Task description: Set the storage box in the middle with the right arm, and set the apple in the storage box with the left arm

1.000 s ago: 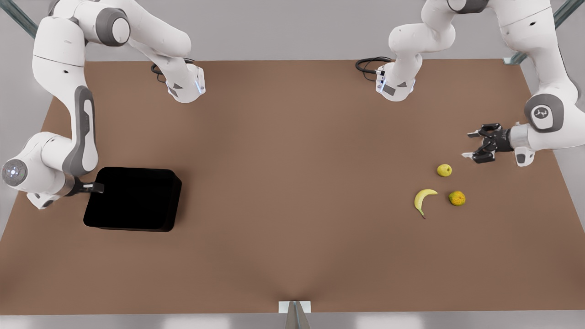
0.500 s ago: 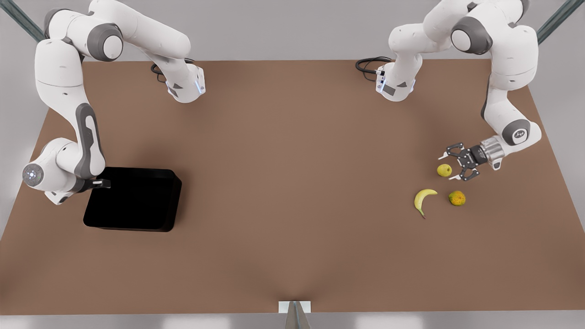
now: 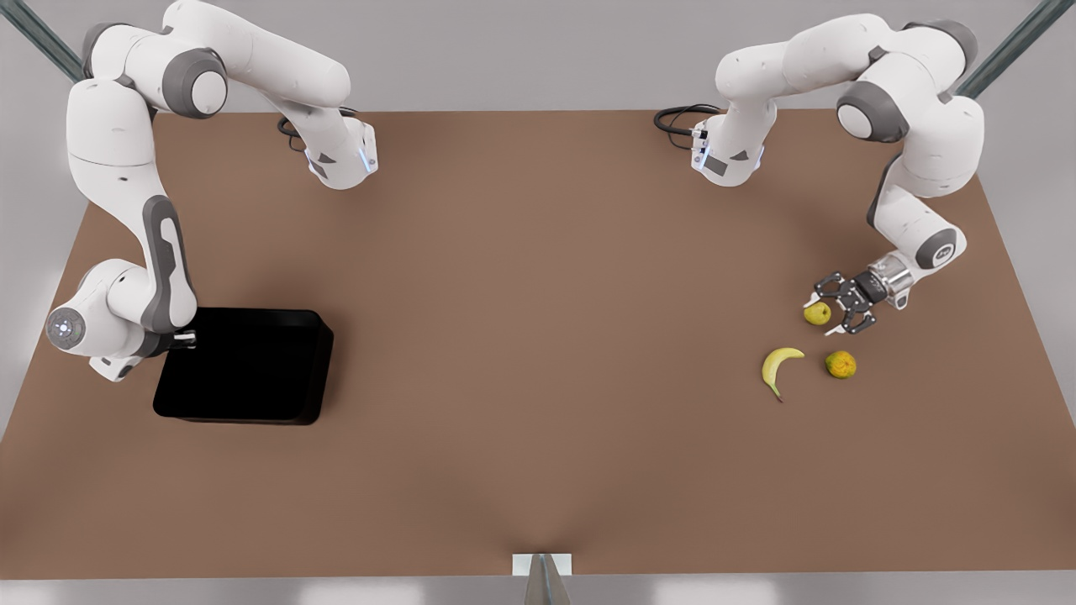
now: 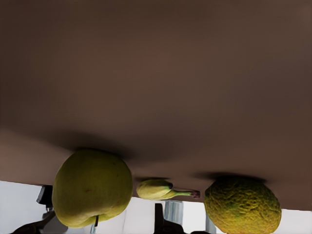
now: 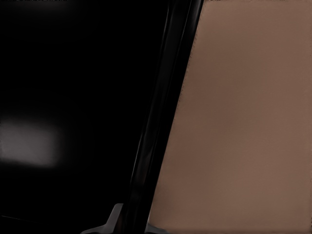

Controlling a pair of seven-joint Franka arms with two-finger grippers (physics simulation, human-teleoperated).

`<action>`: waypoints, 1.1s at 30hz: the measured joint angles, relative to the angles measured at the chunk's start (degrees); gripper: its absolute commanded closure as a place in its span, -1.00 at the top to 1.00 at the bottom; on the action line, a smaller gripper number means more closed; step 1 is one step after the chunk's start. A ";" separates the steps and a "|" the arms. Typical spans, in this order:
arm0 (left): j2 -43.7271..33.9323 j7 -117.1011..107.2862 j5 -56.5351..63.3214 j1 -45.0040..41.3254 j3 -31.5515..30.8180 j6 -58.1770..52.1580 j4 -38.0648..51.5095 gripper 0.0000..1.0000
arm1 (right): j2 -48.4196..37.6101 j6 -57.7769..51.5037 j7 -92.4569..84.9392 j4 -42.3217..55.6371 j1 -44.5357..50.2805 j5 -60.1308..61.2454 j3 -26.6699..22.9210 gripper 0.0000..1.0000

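The left tool (image 3: 830,311) is being held low at the small round yellow-green apple (image 3: 816,313), its fingers spread on either side, on the brown table (image 3: 538,336) at the front view's right. The right tool (image 3: 178,339) is being kept at the wall of the large shallow black storage box (image 3: 244,365), at the front view's left; its finger state cannot be told. The apple is judged not yet in hand. Next, closing on the apple and dragging the box to the middle are called for.
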 measured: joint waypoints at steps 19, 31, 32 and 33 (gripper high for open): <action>1.43 -0.76 -2.15 0.51 -2.18 1.48 0.10 -0.41 | -3.56 -8.44 0.85 12.53 28.21 10.04 1.59 -0.57; -9.20 -18.80 -8.66 -0.18 -7.30 2.12 9.14 -0.57 | 16.66 -0.35 19.98 32.01 45.47 17.39 10.25 -0.54; -10.23 -20.42 -11.26 -0.21 -9.14 2.30 10.67 -0.57 | 17.51 -0.34 20.22 33.01 45.70 17.37 10.28 0.76; -11.52 -20.99 -13.09 -0.19 -11.30 2.77 11.47 -0.57 | 17.83 0.82 19.98 33.00 45.70 17.25 10.28 1.00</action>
